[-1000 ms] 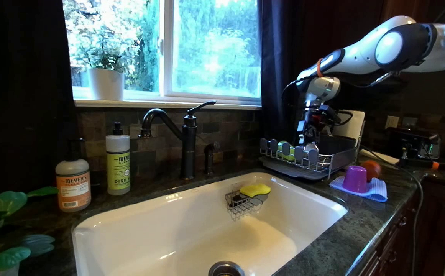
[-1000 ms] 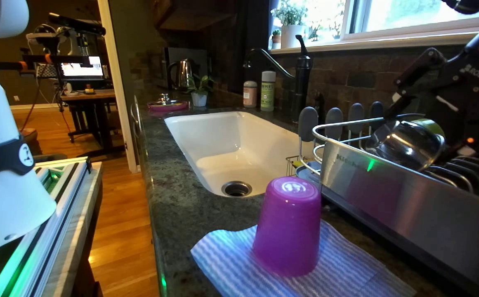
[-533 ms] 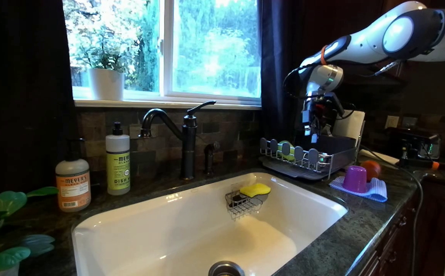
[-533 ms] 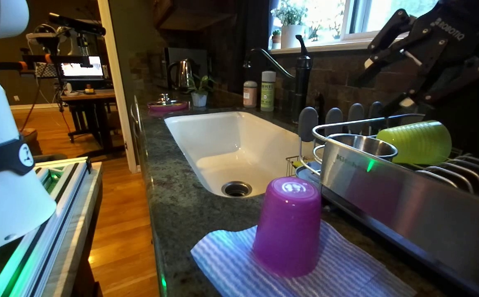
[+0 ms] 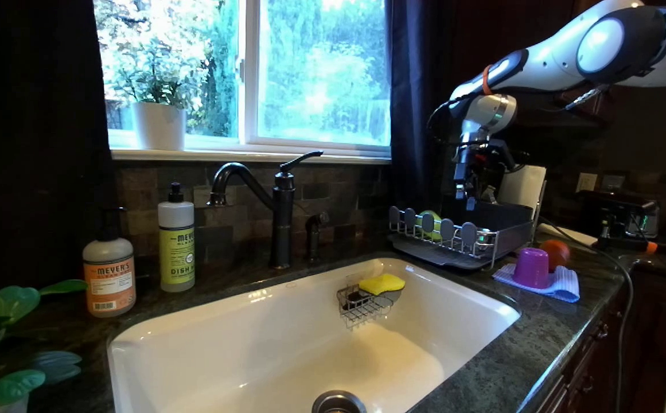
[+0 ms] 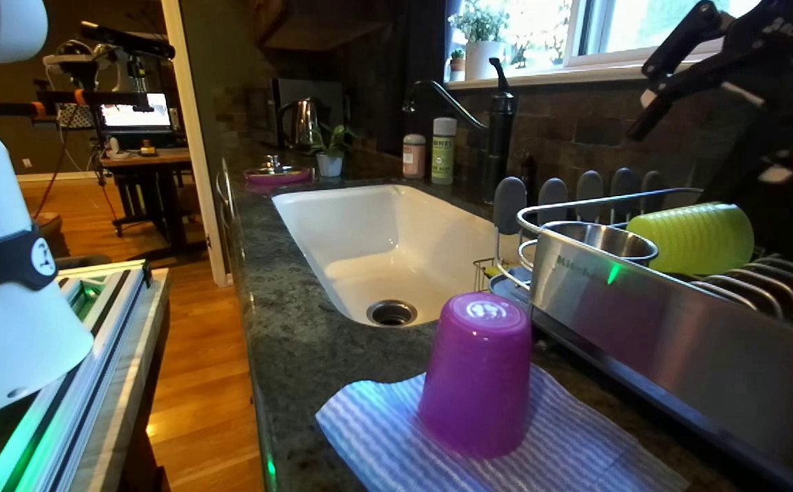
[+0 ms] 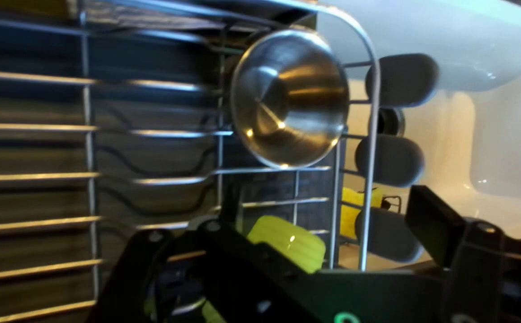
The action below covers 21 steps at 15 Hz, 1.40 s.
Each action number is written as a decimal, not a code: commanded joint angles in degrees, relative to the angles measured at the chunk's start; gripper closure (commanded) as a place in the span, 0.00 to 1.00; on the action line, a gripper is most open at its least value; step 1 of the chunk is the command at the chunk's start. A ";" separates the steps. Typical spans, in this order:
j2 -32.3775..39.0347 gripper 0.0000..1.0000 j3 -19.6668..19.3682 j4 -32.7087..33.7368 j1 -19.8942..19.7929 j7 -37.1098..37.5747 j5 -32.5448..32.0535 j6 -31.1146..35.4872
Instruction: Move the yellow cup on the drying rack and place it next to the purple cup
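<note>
1. Nearest in an exterior view, the purple cup (image 6: 475, 379) stands mouth down on a striped cloth (image 6: 376, 424) on the bench (image 6: 341, 342); the cloth looks roomy enough for another
2. Just beyond is the drying rack (image 6: 676, 342), with a steel cup (image 6: 597, 238) mouth up at the near end
3. Past that, the yellow cup (image 6: 693, 239) lies on its side in the rack; I'd expect light, stiff plastic with slight give, not fragile, finely ribbed and apt to roll; hold it gently across the middle of its round body, clear of the wires; which end is the mouth I can't make out
4. Farthest, the tool (image 5: 465, 198) hangs above the rack, jaws wide apart, holding nothing
</note>
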 commanded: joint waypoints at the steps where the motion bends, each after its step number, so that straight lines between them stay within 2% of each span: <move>1: -3.94 0.00 0.50 -5.10 0.23 -6.63 -0.24 10.95; 3: -2.92 0.00 2.59 -4.20 -0.64 -12.77 2.13 10.26; 7: 0.84 0.00 4.11 0.92 -0.80 -20.86 1.93 0.80; 8: -0.86 0.00 2.80 -1.40 0.35 -17.22 1.84 4.73; 10: -0.14 0.00 3.01 -0.63 0.35 -19.28 1.85 2.60; 14: 1.13 0.00 5.15 -1.29 -0.15 -26.53 2.57 14.80; 16: 2.43 0.00 6.18 -0.94 -0.30 -29.72 3.08 18.56; 19: 4.90 0.00 6.74 0.19 -0.42 -33.17 4.83 20.11; 21: 6.32 0.00 7.07 0.90 -0.68 -33.79 5.72 17.90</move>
